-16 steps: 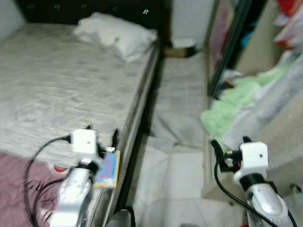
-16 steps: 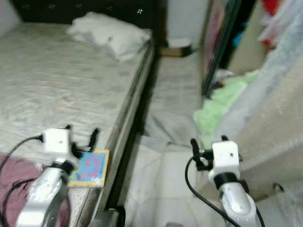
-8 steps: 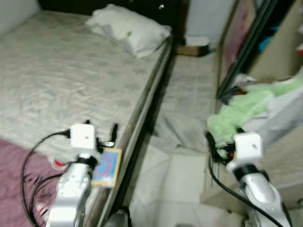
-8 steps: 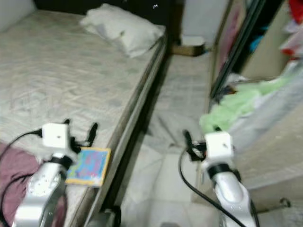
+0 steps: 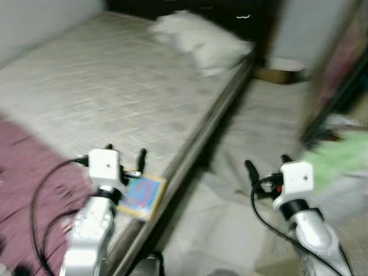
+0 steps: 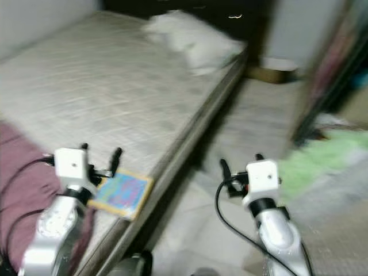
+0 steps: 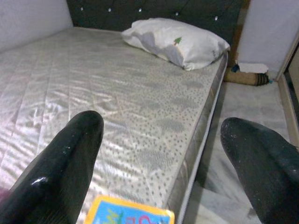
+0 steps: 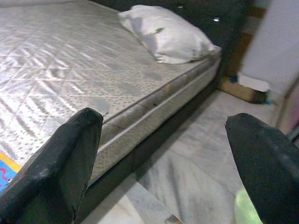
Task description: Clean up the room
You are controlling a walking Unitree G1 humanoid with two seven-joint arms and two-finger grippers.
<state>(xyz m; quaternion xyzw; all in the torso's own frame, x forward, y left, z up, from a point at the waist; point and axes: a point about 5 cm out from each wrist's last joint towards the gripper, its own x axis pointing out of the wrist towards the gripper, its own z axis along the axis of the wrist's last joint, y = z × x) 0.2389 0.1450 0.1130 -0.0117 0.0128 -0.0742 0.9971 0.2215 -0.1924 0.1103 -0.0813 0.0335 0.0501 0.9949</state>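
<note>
A bare quilted mattress on a bed (image 5: 115, 98) is filling the left and middle of the head views, which are blurred. A white pillow (image 5: 201, 39) is lying at the bed's far right corner, against a dark studded headboard (image 7: 154, 11). A maroon blanket (image 5: 29, 184) is covering the near left part of the mattress.

A colourful, mostly blue book (image 5: 141, 195) is lying flat at the near right edge of the bed, just beside the blanket. The left pincer (image 5: 125, 154) is hovering over the mattress just above the book's far end, its two black fingers (image 7: 60, 163) spread wide apart and gripping nothing. In the left wrist view the book's yellow-bordered edge (image 7: 128, 214) is sitting low between those fingers.

The right pincer (image 5: 267, 167) is hanging over the pale tiled floor (image 5: 218, 230) beside the bed's right side, well apart from the book. Its fingers (image 8: 56, 172) are also released, spread wide with nothing between them.

Past the bed's far corner, a brown box (image 5: 279, 72) is resting on the floor by the wall. Grey-veined marble tile covers the floor alongside the bed. A green cloth (image 5: 333, 158) is bunched at the right, beside a dark upright frame (image 5: 336, 80).
</note>
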